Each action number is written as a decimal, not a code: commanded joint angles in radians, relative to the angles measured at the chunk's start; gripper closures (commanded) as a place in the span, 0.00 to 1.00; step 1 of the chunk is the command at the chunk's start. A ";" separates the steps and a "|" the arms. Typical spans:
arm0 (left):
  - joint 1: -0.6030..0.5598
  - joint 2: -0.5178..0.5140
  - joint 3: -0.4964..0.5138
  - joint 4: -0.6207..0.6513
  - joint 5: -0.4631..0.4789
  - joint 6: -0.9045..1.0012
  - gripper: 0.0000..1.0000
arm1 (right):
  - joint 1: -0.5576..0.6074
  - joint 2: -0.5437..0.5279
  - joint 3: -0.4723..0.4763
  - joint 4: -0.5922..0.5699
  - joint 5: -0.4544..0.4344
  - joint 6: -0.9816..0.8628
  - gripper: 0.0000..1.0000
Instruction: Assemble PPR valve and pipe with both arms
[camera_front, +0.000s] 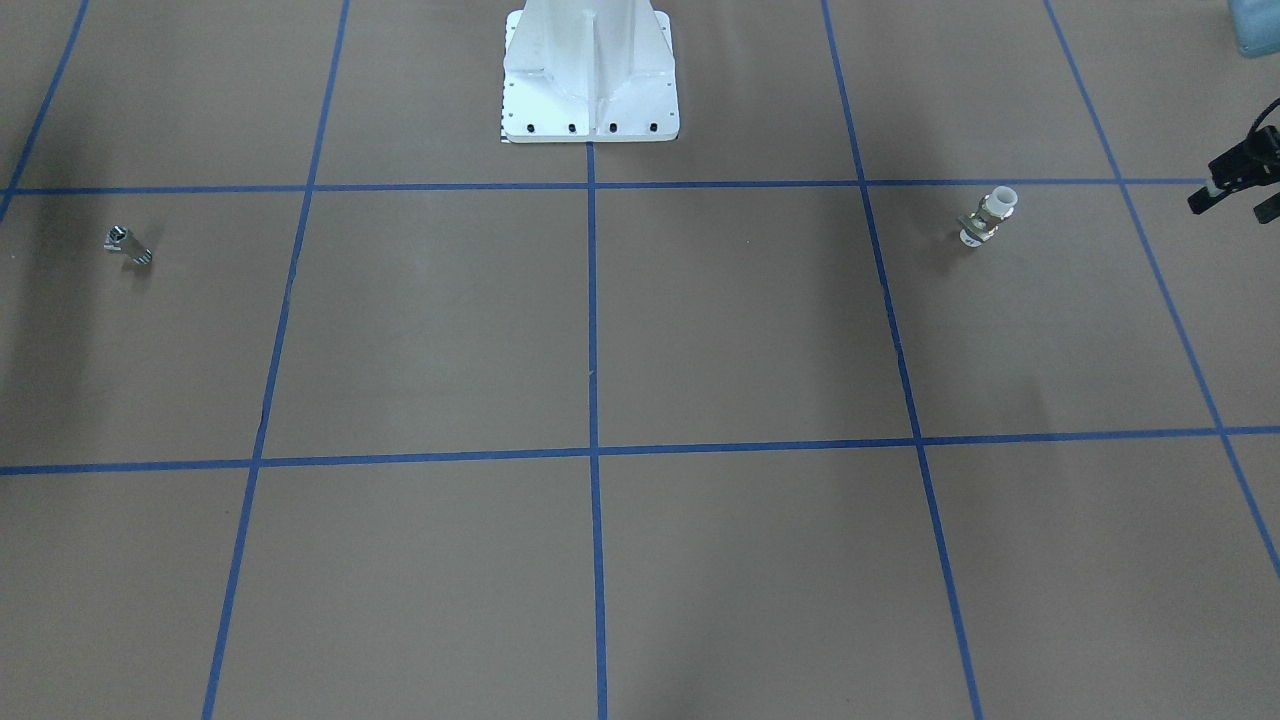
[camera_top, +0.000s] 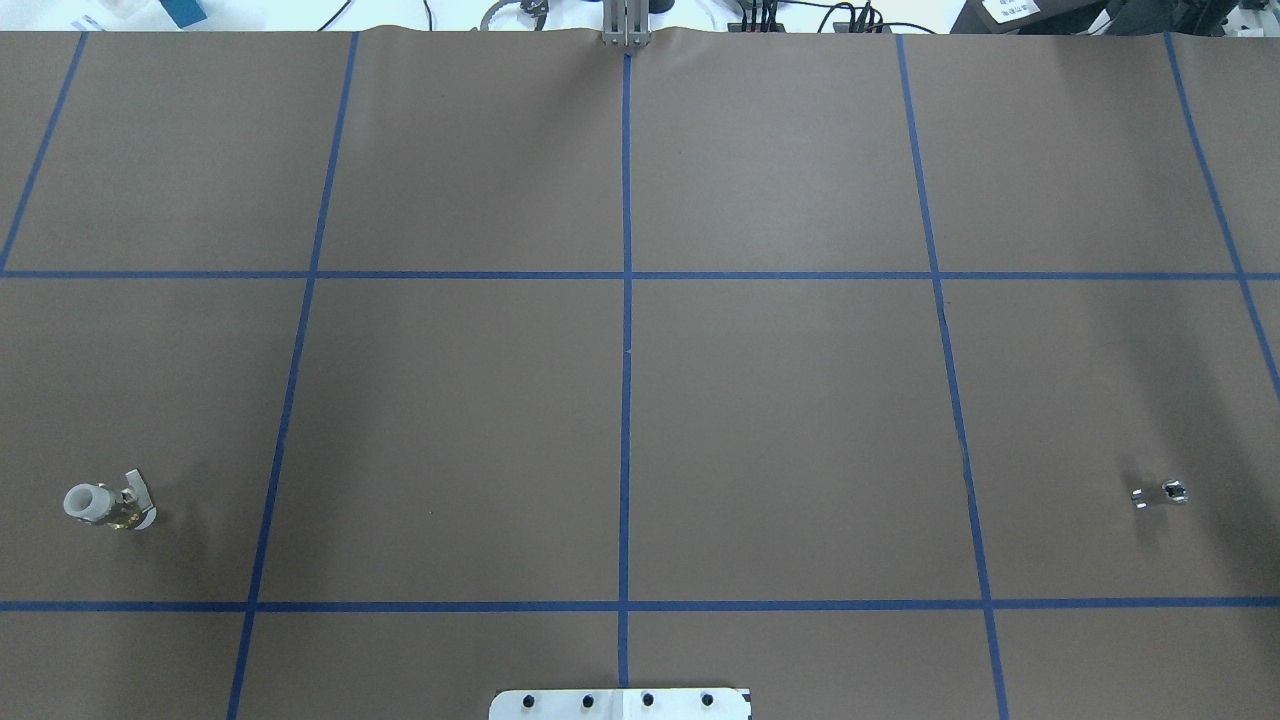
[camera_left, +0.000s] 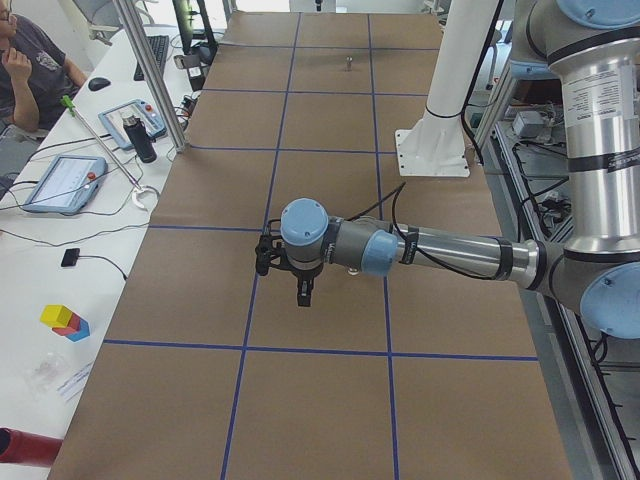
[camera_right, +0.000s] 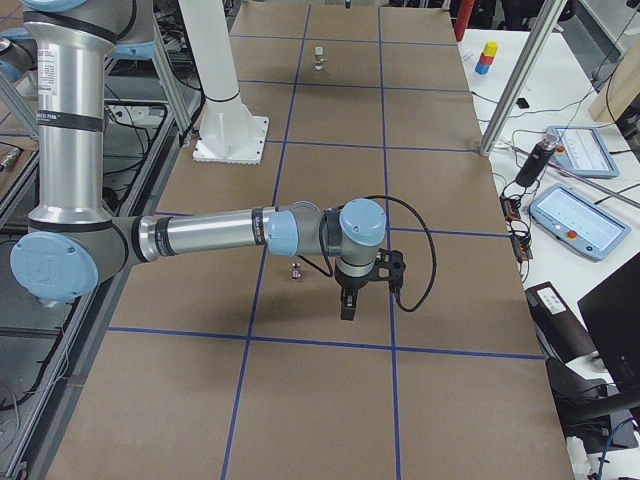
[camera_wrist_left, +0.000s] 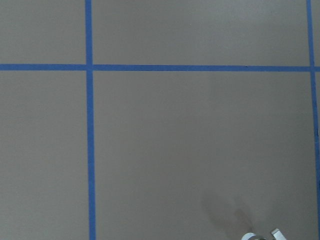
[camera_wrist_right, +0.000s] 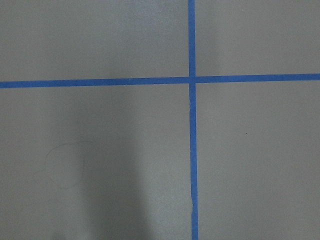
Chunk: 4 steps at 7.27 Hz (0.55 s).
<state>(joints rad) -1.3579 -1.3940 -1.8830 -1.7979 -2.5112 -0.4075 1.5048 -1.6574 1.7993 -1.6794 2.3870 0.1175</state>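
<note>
The PPR valve (camera_front: 988, 218), white with a brass middle and a pale tab handle, stands on the brown table on my left side. It also shows in the overhead view (camera_top: 108, 503), far off in the exterior right view (camera_right: 319, 57), and at the bottom edge of the left wrist view (camera_wrist_left: 255, 236). The pipe (camera_front: 127, 244), a tiny silver stub, lies on my right side and shows in the overhead view (camera_top: 1160, 494). My left gripper (camera_front: 1235, 205) hovers beside the valve at the frame's edge, its fingers apart and empty. My right gripper (camera_right: 347, 308) hangs just beside the pipe (camera_right: 296, 271); it is open.
The white pedestal base (camera_front: 590, 90) stands at the table's robot side in the middle. Blue tape lines (camera_top: 626, 330) divide the brown table. Operators' tablets (camera_left: 60, 182) and an aluminium post (camera_left: 150, 75) stand along the far side.
</note>
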 joint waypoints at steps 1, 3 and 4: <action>0.190 -0.008 -0.017 -0.185 0.120 -0.337 0.00 | 0.000 -0.010 0.003 0.003 0.040 -0.001 0.00; 0.356 0.003 -0.088 -0.193 0.251 -0.445 0.00 | -0.012 -0.009 0.009 0.003 0.041 -0.002 0.00; 0.412 0.003 -0.088 -0.193 0.255 -0.470 0.01 | -0.026 -0.009 0.009 0.003 0.043 -0.004 0.00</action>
<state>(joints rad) -1.0279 -1.3937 -1.9569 -1.9859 -2.2848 -0.8267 1.4928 -1.6664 1.8074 -1.6767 2.4276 0.1153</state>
